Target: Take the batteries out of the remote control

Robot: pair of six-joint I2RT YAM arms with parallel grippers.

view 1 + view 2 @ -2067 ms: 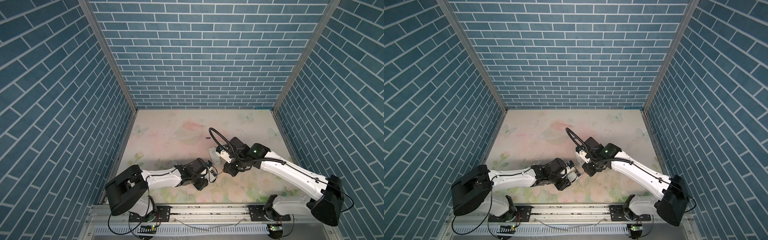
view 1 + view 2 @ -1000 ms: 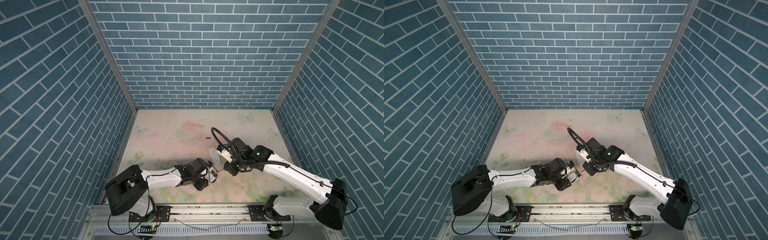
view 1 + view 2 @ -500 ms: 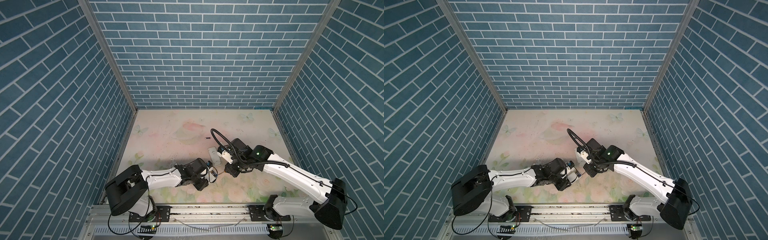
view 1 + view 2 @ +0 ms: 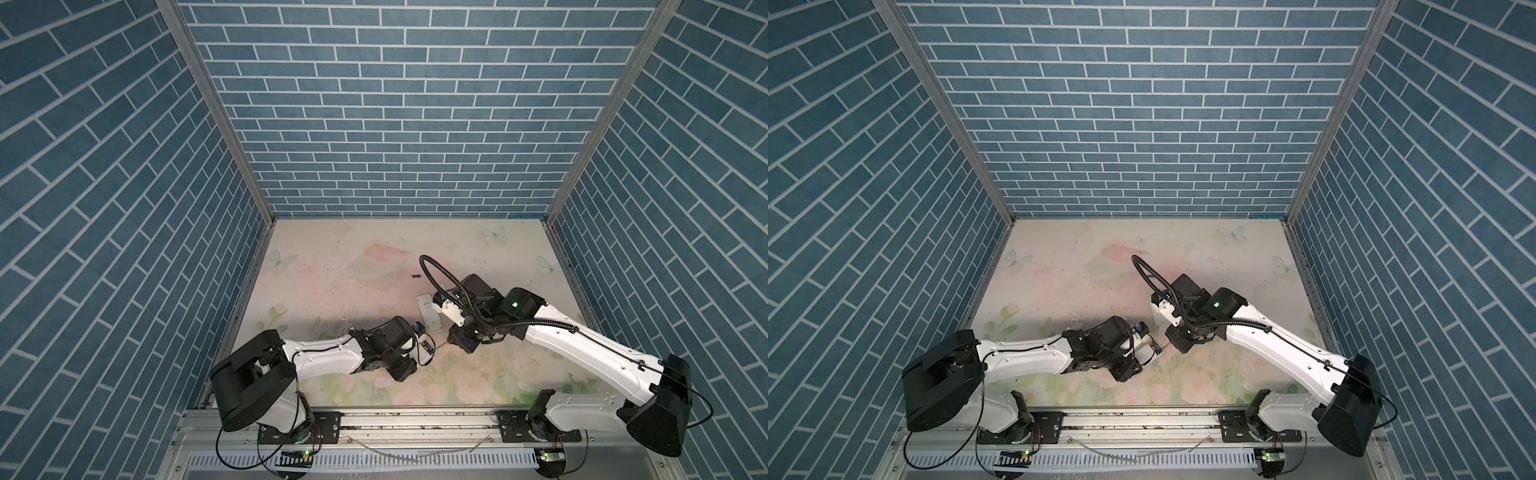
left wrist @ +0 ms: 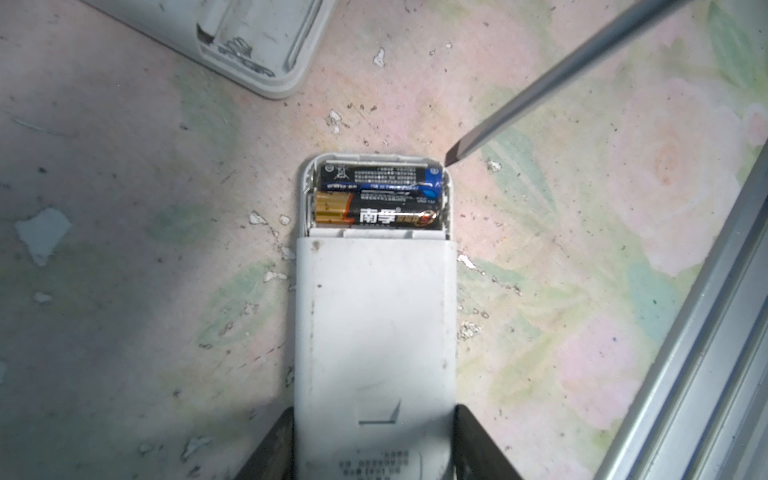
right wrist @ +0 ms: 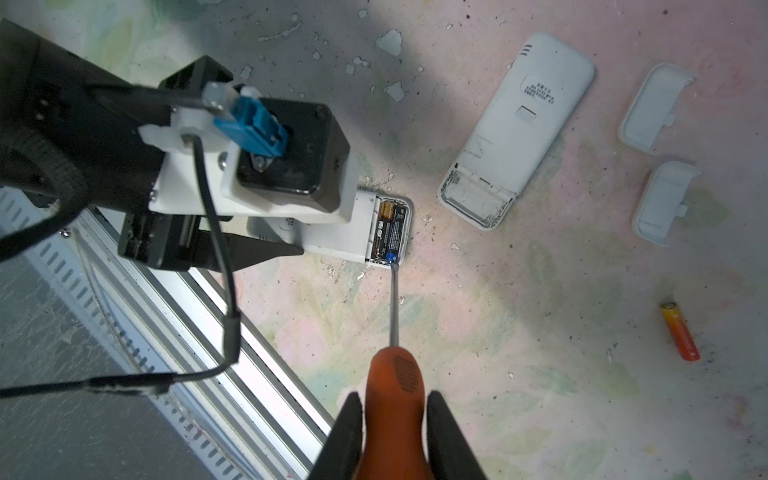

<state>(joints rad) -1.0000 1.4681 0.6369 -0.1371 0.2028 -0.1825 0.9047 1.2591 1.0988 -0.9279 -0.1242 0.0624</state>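
Left wrist view: with the remote control (image 5: 374, 324) pinched by the left gripper (image 5: 374, 411), a slip is risked at the corner of the open bay (image 5: 445, 195), where the screwdriver (image 5: 561, 70) clamped in the right gripper (image 6: 395, 397) is poised. Levered too hard, the blade could skid off or the batteries (image 5: 374, 208) be flung away. Both batteries are lodged in that bay, just right of the left gripper and left of the right one.
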